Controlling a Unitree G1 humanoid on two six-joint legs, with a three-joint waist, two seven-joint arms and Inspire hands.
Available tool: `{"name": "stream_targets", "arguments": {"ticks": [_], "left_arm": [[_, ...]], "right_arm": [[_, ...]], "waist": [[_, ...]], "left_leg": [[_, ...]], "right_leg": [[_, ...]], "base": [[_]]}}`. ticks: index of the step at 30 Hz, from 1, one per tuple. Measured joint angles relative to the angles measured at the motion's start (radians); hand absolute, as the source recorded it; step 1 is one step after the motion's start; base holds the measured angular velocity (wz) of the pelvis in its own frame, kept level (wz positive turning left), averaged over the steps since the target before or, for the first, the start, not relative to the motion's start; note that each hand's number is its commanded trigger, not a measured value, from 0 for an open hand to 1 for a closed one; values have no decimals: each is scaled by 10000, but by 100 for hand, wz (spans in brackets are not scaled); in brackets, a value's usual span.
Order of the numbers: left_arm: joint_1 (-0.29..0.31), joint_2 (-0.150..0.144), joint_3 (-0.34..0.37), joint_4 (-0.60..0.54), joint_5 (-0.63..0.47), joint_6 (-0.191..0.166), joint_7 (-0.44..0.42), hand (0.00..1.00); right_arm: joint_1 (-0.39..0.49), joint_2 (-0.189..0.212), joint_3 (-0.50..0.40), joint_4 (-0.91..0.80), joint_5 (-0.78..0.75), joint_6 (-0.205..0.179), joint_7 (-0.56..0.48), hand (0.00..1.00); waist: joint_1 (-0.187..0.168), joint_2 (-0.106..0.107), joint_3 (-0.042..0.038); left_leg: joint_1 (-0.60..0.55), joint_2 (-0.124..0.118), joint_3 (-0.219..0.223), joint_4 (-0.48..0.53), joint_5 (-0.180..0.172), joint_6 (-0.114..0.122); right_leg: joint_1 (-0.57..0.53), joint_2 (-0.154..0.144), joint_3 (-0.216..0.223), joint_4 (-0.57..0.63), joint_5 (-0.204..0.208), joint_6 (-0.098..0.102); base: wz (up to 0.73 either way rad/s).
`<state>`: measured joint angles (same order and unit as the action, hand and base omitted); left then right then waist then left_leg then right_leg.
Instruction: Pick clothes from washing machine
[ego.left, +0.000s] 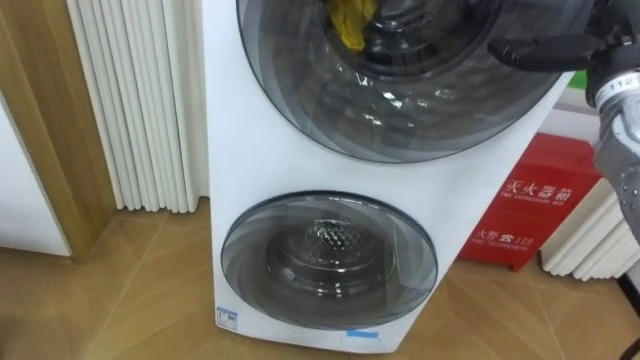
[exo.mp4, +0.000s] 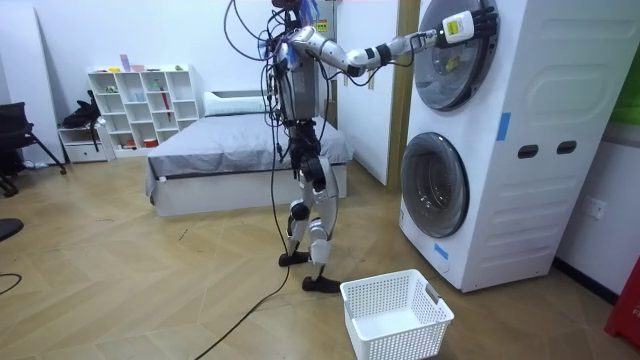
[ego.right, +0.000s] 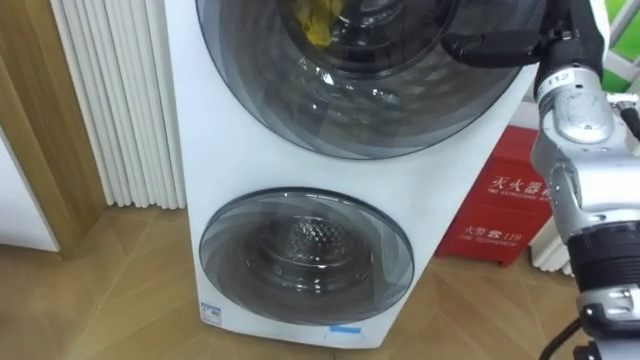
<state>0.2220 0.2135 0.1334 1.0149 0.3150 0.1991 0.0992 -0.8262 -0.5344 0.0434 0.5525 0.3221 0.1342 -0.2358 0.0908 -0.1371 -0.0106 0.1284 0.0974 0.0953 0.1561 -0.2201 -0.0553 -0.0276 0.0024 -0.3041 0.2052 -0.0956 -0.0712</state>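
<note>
Left eye view: right hand (ego.left: 545, 50), fingers straight and open, rests on the upper door (ego.left: 400, 110) of the washing machine (ego.left: 250, 170); it may slip, leaving the door shut.

The washing machine (ego.left: 250, 150) is white, with 2 round doors of smoky grey glass and small blue stickers (ego.left: 362, 335) low on its front. A yellow cloth (ego.left: 352, 22) shows behind the upper glass. Beside the machine sits a red box (ego.left: 530, 205) with white characters. The basket (exo.mp4: 395, 315) is white lattice, and the floor (exo.mp4: 150, 280) is pale brown wood.
</note>
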Motion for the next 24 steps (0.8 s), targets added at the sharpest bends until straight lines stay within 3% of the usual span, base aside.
{"name": "stream_targets", "arguments": {"ticks": [6,12,15,17,19,20,24], "left_arm": [[-165,9,-38,-1,-86,-1,69,0],[-87,9,-215,-2,-297,12,246,0],[-61,63,-401,0,-451,-20,275,0],[-110,78,-434,38,-514,-109,286,0],[-128,76,-721,78,-545,-151,311,0],[-130,50,-853,91,-668,-270,372,0],[-56,41,-994,331,-898,-542,460,0]], "right_arm": [[1,-1,90,-157,-10,120,-32,0],[281,129,60,-1008,4,507,-44,0],[1152,212,-113,-2235,-2,500,-52,0],[2242,463,-299,-3569,-397,381,-134,0],[3241,682,-435,-4801,-910,190,-277,0],[3720,799,-527,-5563,-1001,102,-310,0],[4675,1291,-728,-7050,-896,-160,-196,0]], "waist": [[-3,-7,-3],[-14,4,5],[-48,36,17],[-57,147,78],[-57,215,25],[-62,323,63],[-293,524,18]], "left_leg": [[24,1,139,23,0,0],[127,50,456,24,-1,-1],[228,94,570,20,-2,-4],[366,152,637,-14,-2,-5],[412,164,654,-39,-1,-6],[402,165,671,-45,-1,-6],[440,172,698,-48,-1,-6]], "right_leg": [[3,3,51,-17,-12,14],[14,74,237,-29,0,-6],[115,131,292,-96,3,-21],[313,213,290,-274,51,-61],[385,240,312,-339,46,-59],[343,255,365,-339,46,-59],[336,279,483,-324,54,-70]], "base": [[-3],[-10],[-6],[0],[-3],[-10],[-5]]}}
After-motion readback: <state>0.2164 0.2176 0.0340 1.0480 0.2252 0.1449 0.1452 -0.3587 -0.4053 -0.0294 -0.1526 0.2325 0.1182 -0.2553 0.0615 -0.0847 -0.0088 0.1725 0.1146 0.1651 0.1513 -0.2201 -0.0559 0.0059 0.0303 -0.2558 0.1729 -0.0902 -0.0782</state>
